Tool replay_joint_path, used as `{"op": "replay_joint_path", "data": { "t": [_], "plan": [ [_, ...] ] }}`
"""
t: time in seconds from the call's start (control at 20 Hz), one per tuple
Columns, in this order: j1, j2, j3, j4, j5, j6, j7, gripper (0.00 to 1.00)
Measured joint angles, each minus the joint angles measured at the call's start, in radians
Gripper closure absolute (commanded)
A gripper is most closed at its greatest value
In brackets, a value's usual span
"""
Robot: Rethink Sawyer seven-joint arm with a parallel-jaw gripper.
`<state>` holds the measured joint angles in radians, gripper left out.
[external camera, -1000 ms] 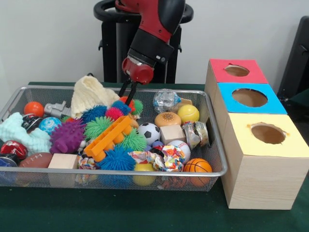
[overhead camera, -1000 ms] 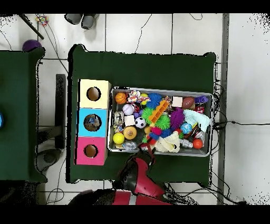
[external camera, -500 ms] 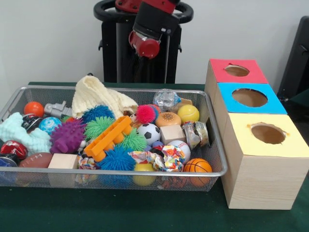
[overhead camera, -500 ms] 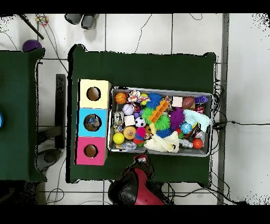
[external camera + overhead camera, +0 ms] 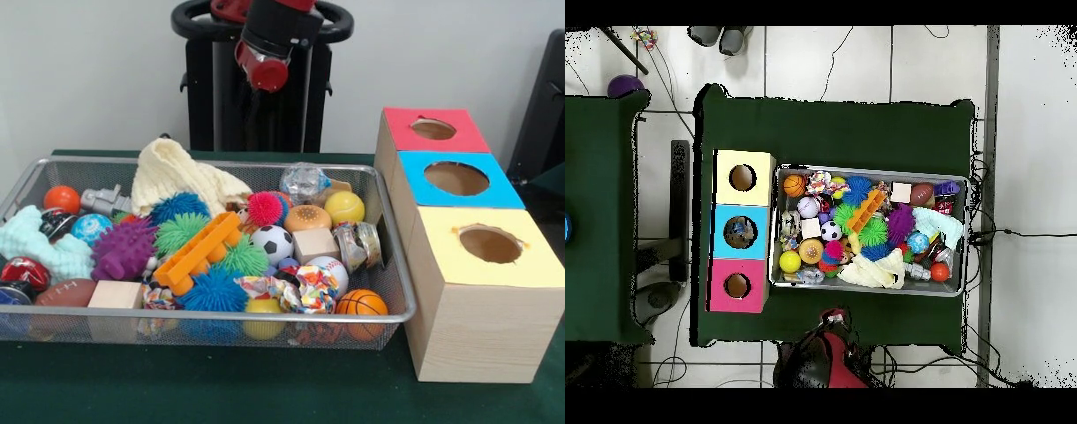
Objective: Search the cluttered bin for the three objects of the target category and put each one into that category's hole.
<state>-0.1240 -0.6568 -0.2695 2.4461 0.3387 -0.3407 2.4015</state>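
The wire mesh bin [image 5: 221, 314] holds a heap of toys. One wrinkly see-through bottle [image 5: 304, 182] lies at its far side, beside a yellow ball [image 5: 344, 208]. It also shows in the overhead view [image 5: 808, 277], by the bin's [image 5: 865, 168] rim nearest the robot. Something see-through lies in the blue box's hole [image 5: 740, 232]. No other bottle shows. My gripper [image 5: 264, 75] is raised high above the bin's far edge, against the black pedestal, and holds nothing I can see. In the overhead view it [image 5: 833, 318] is outside the bin.
Three boxes with round holes stand beside the bin: red [image 5: 433, 130], blue [image 5: 455, 177], yellow [image 5: 491, 244]. A shiny dented can [image 5: 357, 244] lies near the boxes. A cream cloth [image 5: 172, 177], spiky balls, sports balls and wooden blocks fill the bin.
My arm has risen out of the bin and drawn back toward the pedestal. The pink spiky ball has shifted toward the boxes and the cream cloth has spread out.
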Motion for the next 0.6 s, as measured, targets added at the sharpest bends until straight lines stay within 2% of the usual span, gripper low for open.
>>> {"op": "replay_joint_path", "data": {
  "t": [0.6],
  "plan": [
    [0.01,0.118,0.0,-0.068,0.0,0.0,0.0,0.0]
  ]
}}
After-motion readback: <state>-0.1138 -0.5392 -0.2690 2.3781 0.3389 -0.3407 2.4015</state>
